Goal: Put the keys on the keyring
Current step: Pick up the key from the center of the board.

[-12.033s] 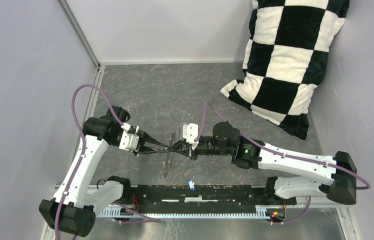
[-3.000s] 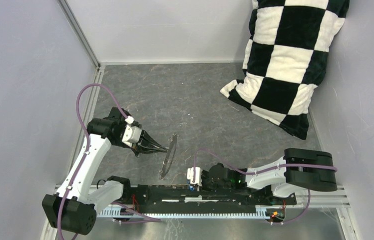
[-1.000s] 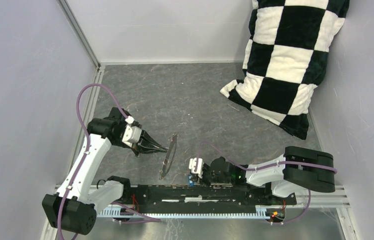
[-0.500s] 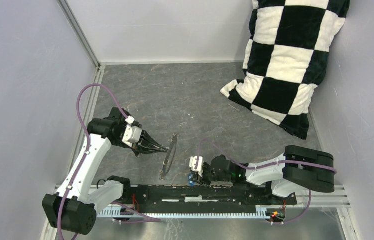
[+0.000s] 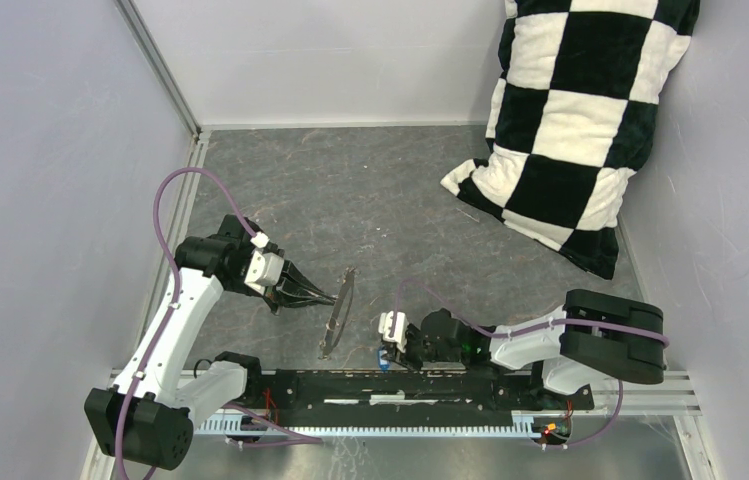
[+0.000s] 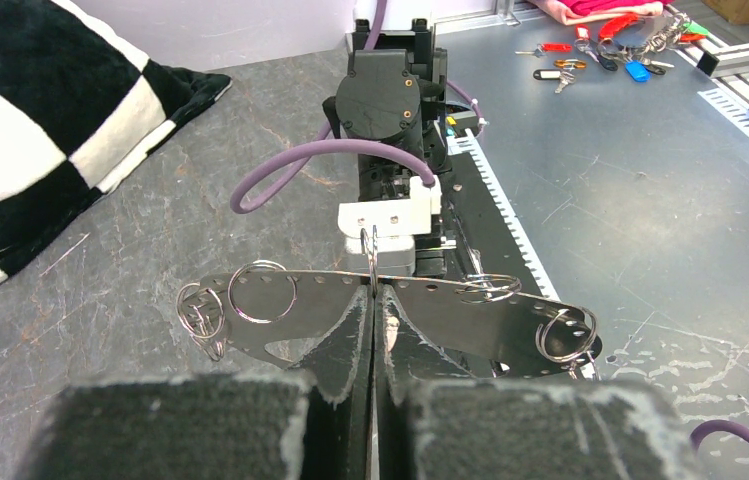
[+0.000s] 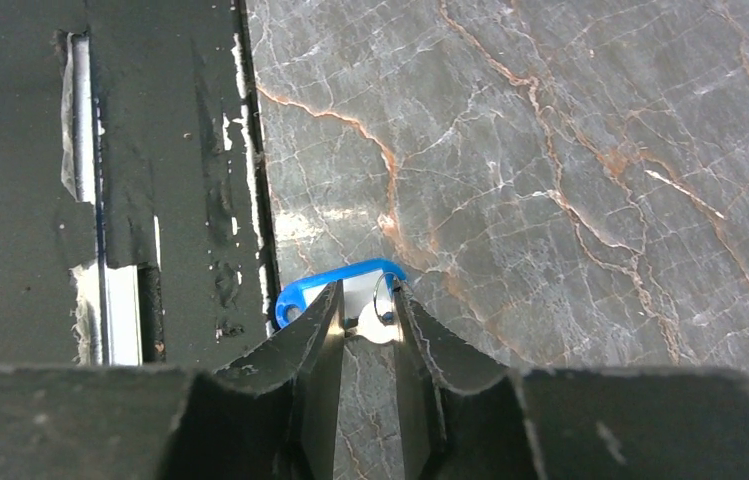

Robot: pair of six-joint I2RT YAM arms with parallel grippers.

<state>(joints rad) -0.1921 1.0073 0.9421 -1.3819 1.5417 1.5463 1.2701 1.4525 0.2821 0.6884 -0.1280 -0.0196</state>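
Note:
The keyring (image 5: 337, 312), a thin grey metal piece with a row of holes and several small split rings (image 6: 262, 292), hangs edge-on above the table. My left gripper (image 5: 326, 299) (image 6: 372, 290) is shut on its middle. A key with a blue tag (image 7: 312, 290) and silvery head (image 7: 378, 328) lies at the edge of the black rail (image 7: 170, 150). My right gripper (image 7: 370, 305) (image 5: 383, 354) points down at it. Its jaws stand narrow, with the silvery head between them, not yet pinched. From above only a blue speck of the key (image 5: 380, 362) shows.
A black-and-white checkered pillow (image 5: 570, 120) leans in the far right corner. The black rail (image 5: 470, 385) runs along the near edge between the arm bases. Grey walls close the left, back and right. More keys (image 6: 600, 55) lie on the metal surface beyond the rail.
Twelve seconds ago the right gripper was up at the keyring; it now sits low at the blue key. In the last second its jaws narrowed on the key. The left arm stayed still.

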